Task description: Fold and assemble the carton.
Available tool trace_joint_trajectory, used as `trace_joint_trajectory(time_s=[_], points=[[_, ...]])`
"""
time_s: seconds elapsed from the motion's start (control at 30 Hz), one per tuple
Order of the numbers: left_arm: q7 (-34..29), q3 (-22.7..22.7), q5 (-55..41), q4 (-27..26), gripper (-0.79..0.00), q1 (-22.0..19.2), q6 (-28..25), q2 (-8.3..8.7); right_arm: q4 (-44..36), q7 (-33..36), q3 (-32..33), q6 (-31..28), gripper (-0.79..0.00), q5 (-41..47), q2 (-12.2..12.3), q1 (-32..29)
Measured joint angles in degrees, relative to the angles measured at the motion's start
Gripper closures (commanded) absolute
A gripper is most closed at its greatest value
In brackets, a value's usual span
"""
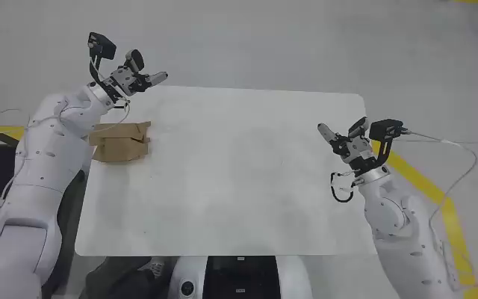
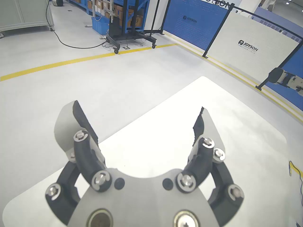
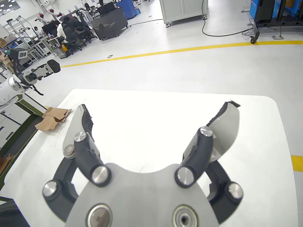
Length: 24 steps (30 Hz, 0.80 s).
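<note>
Checking top view: the flattened brown carton point(image 1: 119, 142) lies on the white worktop point(image 1: 239, 187) at its left edge, in the far half. Its flaps are loosely folded over and it isn't erected. Left end effector point(image 1: 149, 69) hangs above the far left corner of the worktop, jaws spread, nothing between them. It sits farther out than the carton and clear of it. Right end effector point(image 1: 343, 127) is over the right edge of the worktop, fingers also spread, holding nothing. It's well apart from the carton, with most of the worktop between them.

Left wrist view: left end effector point(image 2: 139, 109) is wide open and its black pads point(image 2: 82, 121) are bare. Between the fingers there's just worktop point(image 2: 165, 131) and grey floor. It points out past the far edge, with a yellow floor line point(image 2: 82, 58) beyond.

Right wrist view: right end effector point(image 3: 157, 106) is open and empty, above the worktop point(image 3: 165, 119), aimed across it toward the far side. The carton point(image 3: 53, 119) shows across the worktop at the left edge, lying low with a couple of flaps sticking up unevenly. Left end effector point(image 3: 48, 68) is farther off, raised beyond the carton near the far left corner and not touching it. I can't judge its finger gap from this angle.
</note>
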Motion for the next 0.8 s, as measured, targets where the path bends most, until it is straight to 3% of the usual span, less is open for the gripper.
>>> trace_joint_trajectory(time_s=[0.7,0.8], points=[[0.0,0.0,0.0,0.0,-0.785,0.0,0.0,0.01,0.0,0.0,0.0,0.0,-0.785,0.0,0.0,0.0],[-0.2,-1.9,-0.5,0.5,-0.785,0.8,2.1,0.51,0.0,0.0,0.0,0.0,-0.785,0.0,0.0,0.0]])
